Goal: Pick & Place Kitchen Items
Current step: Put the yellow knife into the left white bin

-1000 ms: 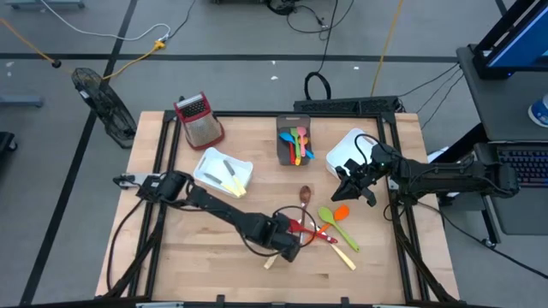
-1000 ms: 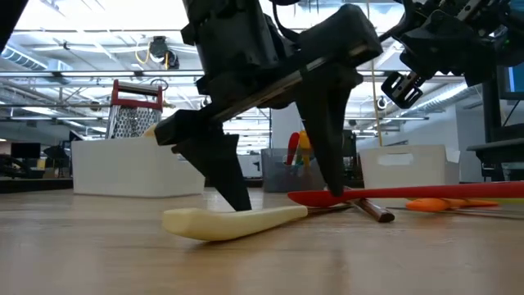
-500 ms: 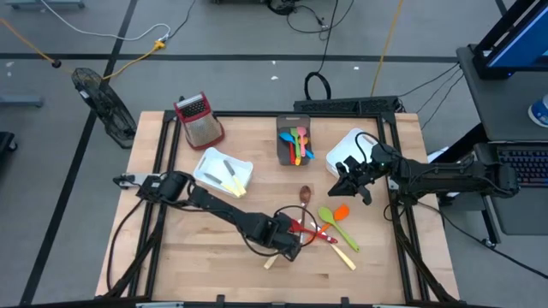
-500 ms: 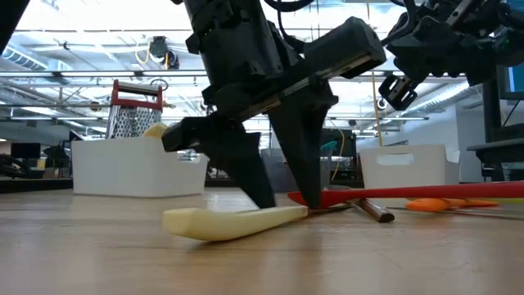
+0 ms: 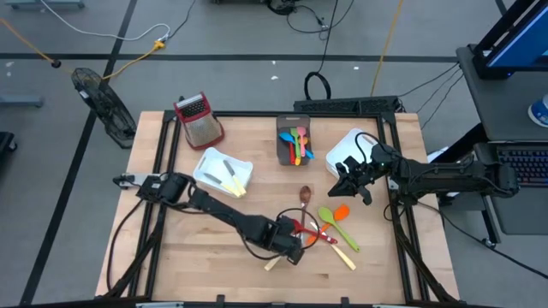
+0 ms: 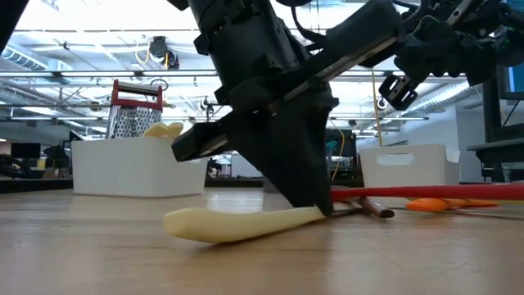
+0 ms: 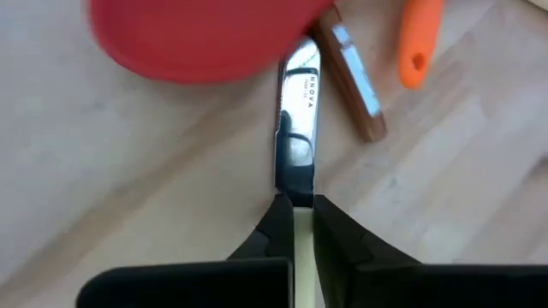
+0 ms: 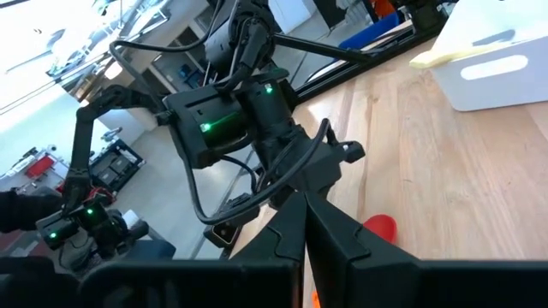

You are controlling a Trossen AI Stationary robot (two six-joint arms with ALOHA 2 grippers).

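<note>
A cream-handled piece of cutlery (image 6: 237,223) lies flat on the wooden table near its front middle. Its metal blade (image 7: 297,120) runs under a red spoon (image 7: 197,38). My left gripper (image 5: 293,251) slants down onto it and is shut on it. A brown wooden spoon (image 5: 305,195), a green spoon (image 5: 330,218) and an orange spoon (image 5: 341,211) lie just right of it. My right gripper (image 5: 346,190) hangs shut in the air by the right white bin (image 5: 347,152), holding nothing. My left gripper pinches the cream handle between its two fingers at the end that meets the metal blade (image 7: 300,224). The fingers (image 6: 315,201) slant down from above, one on each long side. The handle lies on the table, its free end (image 6: 184,221) pointing away from the fingers.
A red-topped box grater (image 5: 199,120) stands at the far left. A white bin (image 5: 223,171) holds cream cutlery, and a grey bin (image 5: 295,141) holds coloured utensils. Another cream-handled utensil (image 5: 342,255) lies to the right of my left gripper.
My left gripper has shut from wide open onto the cream handle, tipping slightly while staying in the same place. The cutlery still lies on the table.
</note>
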